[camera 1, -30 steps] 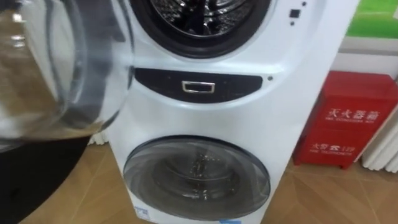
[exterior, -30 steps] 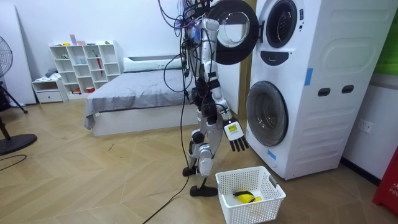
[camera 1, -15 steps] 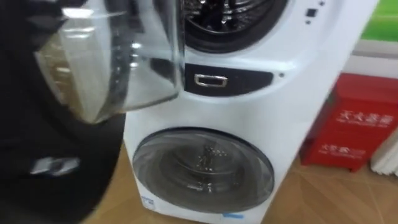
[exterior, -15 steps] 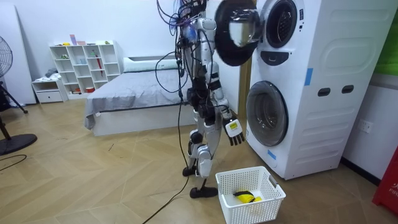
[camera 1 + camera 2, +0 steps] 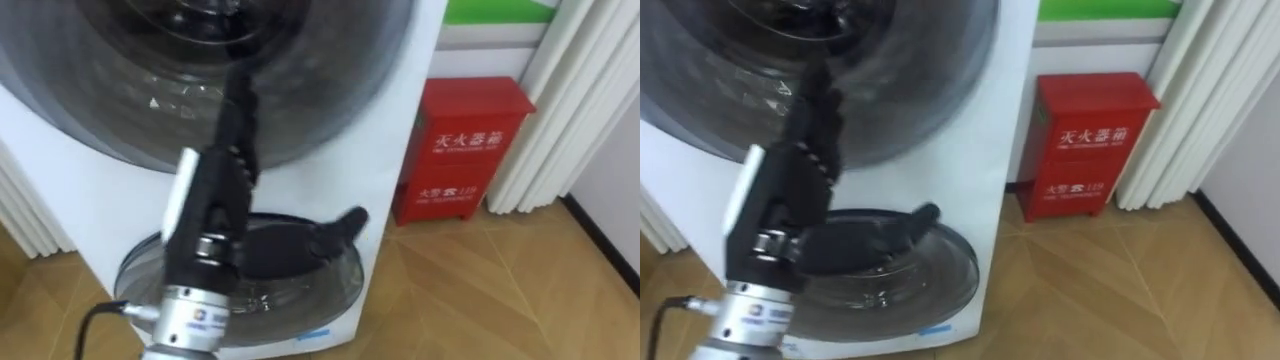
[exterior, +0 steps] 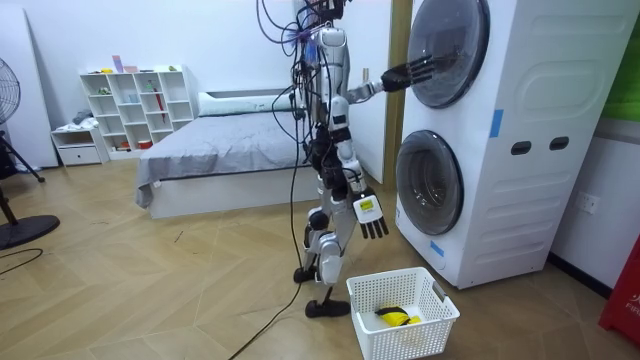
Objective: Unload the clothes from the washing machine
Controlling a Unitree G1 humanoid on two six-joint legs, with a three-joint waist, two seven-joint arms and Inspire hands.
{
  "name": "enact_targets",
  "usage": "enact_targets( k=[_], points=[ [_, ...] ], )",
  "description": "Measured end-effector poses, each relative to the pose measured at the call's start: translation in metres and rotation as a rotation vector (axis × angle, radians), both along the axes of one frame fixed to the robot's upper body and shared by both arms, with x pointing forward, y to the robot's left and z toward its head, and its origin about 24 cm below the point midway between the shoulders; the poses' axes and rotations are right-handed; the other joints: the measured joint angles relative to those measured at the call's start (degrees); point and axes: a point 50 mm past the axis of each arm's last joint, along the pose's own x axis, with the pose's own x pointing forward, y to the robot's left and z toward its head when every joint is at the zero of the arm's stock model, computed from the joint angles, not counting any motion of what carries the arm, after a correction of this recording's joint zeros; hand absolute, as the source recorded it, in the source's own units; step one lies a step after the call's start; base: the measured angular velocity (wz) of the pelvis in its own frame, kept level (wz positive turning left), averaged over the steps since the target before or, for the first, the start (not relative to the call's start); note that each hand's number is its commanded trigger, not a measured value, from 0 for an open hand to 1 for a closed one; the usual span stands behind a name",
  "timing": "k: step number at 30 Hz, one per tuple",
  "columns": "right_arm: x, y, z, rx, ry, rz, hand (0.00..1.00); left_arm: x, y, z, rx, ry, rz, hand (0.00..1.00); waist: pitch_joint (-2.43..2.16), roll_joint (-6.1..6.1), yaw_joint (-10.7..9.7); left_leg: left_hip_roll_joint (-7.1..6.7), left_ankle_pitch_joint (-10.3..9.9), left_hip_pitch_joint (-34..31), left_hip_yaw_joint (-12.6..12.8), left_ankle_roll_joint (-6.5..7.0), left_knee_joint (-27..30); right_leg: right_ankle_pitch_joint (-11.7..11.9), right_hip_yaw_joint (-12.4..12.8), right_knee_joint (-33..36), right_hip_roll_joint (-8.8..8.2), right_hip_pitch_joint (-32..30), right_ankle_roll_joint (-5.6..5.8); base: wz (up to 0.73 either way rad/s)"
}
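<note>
White stacked washing machine (image 6: 520,120) standing with both round doors looking shut.
Its upper door (image 5: 320,80), dark tinted glass, is spreading from 9 to 1 o'clock, my left hand (image 5: 215,180) pressing straight fingers against it; the lower door (image 6: 432,185) is sitting directly beneath at 7 o'clock.

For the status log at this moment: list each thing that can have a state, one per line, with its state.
upper washer door: shut, left hand against its glass
lower washer door: shut
left hand: open, fingers straight on the upper door
right hand: open, hanging by the robot's side
white basket: on the floor, yellow item inside
red cabinet: shut
</note>
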Motion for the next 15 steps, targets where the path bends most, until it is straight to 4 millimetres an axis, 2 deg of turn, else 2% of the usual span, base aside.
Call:
enact_targets(
  k=[6,10,13,15],
  points=[
    [0.007,0.000,0.002,-0.007,-0.026,0.005,0.00,0.007,0.000,-0.037,0.078,0.154,0.012,0.00,-0.07,0.30,-0.63,0.14,0.00,0.61,0.49,0.00,-0.31,0.00,0.14,-0.04,0.13,0.26,0.00,-0.03],
    [0.002,0.001,0.001,-0.002,-0.013,0.009,0.00,0.007,0.002,-0.049,0.125,0.199,0.021,0.00,-0.05,0.22,-0.53,0.23,0.00,0.83,0.60,0.00,-1.06,0.00,0.12,0.00,0.25,0.05,0.00,0.00],
    [-0.004,0.000,0.000,0.008,0.001,0.011,0.00,0.007,0.008,-0.083,0.212,0.318,0.043,0.00,-0.02,0.16,0.28,0.23,0.00,1.82,1.11,0.00,-1.34,0.00,0.34,-0.02,0.28,0.65,0.00,-0.10],
    [-0.011,0.000,-0.001,0.015,0.018,-0.008,0.00,-0.006,0.024,-0.130,0.299,0.512,0.080,0.00,-0.11,0.05,1.36,0.23,0.00,2.24,1.85,0.00,-1.36,0.00,0.67,-0.25,0.36,0.87,0.00,-0.18]
  ],
)
